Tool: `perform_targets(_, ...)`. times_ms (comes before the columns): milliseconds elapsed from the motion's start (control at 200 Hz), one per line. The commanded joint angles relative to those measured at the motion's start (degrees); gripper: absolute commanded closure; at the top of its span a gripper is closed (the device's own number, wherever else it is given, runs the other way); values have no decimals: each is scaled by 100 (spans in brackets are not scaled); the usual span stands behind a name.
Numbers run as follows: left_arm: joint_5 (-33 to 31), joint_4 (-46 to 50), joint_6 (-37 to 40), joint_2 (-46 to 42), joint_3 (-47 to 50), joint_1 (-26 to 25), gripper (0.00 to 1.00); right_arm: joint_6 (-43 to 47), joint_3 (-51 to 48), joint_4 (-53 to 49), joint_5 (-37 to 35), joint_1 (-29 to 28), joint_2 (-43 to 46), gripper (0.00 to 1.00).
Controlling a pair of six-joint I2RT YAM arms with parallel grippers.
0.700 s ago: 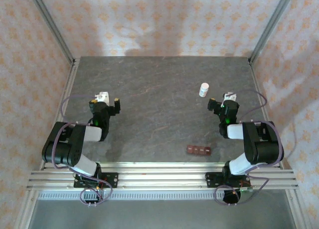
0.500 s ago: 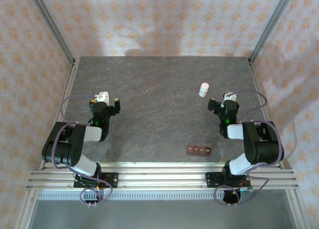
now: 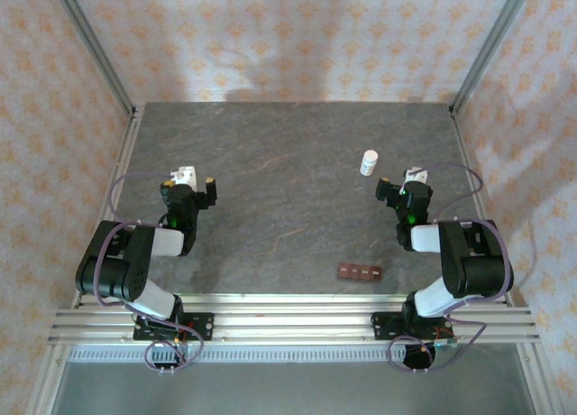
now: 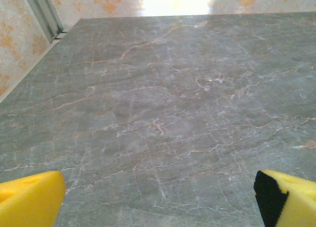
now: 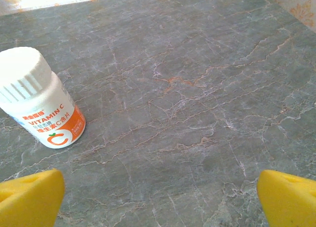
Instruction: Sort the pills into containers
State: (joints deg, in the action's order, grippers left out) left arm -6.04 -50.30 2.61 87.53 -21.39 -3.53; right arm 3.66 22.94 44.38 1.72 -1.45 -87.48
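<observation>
The containers (image 3: 360, 272), a dark reddish-brown strip of four joined square compartments, lie near the table's front edge, right of centre. The pills are hidden. A white vitamin C bottle (image 3: 369, 161) (image 5: 39, 98) with an orange label stands upright, capped, just ahead and to the left of my right gripper (image 3: 403, 188) (image 5: 160, 197). That gripper is open, its yellow fingertips (image 5: 29, 197) wide apart over bare table. My left gripper (image 3: 187, 182) (image 4: 160, 200) rests at the left, also open with nothing between its yellow fingertips (image 4: 29, 197).
The grey marbled table (image 3: 279, 189) is walled by patterned panels on three sides, with metal posts (image 3: 90, 50) at the back corners. An aluminium rail (image 3: 288, 320) runs along the near edge by the arm bases.
</observation>
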Motion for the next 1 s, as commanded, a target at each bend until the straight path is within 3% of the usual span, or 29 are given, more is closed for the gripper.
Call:
perform_targets(0, -8, 71, -92, 19, -124, 54, 0, -60, 141, -26, -171, 35, 21, 0)
perform_targets(480, 74, -53, -14, -10, -50, 30, 0, -137, 151, -82, -178, 83, 94, 0)
perform_targets(671, -308, 593, -7, -623, -145, -95, 0, -313, 855, -1932, -574, 79, 894, 0)
perform_targets(841, -890, 1282, -205, -1236, -293, -98, 0, -1027, 1326, -3315, -1027, 84, 1558, 0)
perform_targets(911, -1024, 1660, -392, -1550, -406, -99, 0, -1730, 1509, -3838, -1513, 84, 1854, 0)
perform_targets(996, -1095, 2426, -797, -1914, -755, -104, 0, -3483, 1985, -5332, -2678, 99, 1937, 0)
